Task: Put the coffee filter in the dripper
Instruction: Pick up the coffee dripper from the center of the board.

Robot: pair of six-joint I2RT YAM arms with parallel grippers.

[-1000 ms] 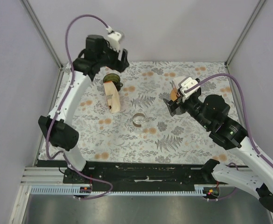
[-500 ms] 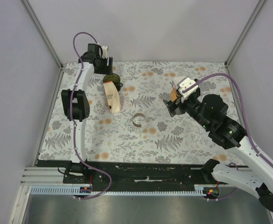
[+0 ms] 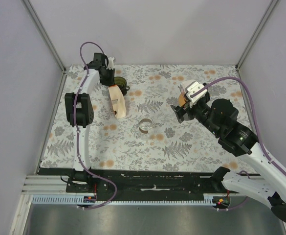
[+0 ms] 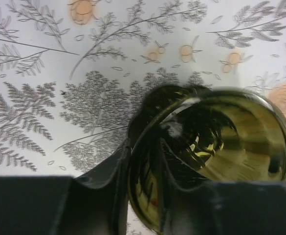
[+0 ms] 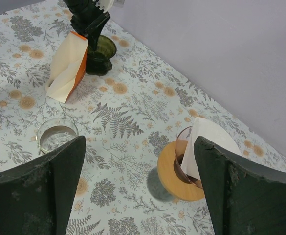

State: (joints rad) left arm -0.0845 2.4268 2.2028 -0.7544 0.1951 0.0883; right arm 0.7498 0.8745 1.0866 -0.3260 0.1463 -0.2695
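A dark green glass dripper (image 4: 221, 142) stands at the table's back left (image 3: 120, 82). My left gripper (image 4: 145, 181) is shut on its rim, one finger inside the bowl and one outside. Beside it lies an orange-backed pack of cream paper filters (image 3: 117, 100). A white coffee filter (image 5: 211, 142) stands in an amber glass cone with a wooden collar (image 5: 174, 171) at the right. My right gripper (image 5: 140, 147) hangs open above that cone, holding nothing; in the top view the right gripper (image 3: 179, 108) partly hides it.
A short clear glass (image 3: 144, 125) stands mid-table, seen also as the clear glass (image 5: 57, 134) in the right wrist view. The floral tablecloth (image 3: 191, 147) is bounded by grey walls at back and sides. The left arm's links (image 3: 79, 107) stretch along the left edge.
The left arm came down at the back left corner onto the green dripper, and its jaws went from wide open to closed on the rim. The right arm has not moved.
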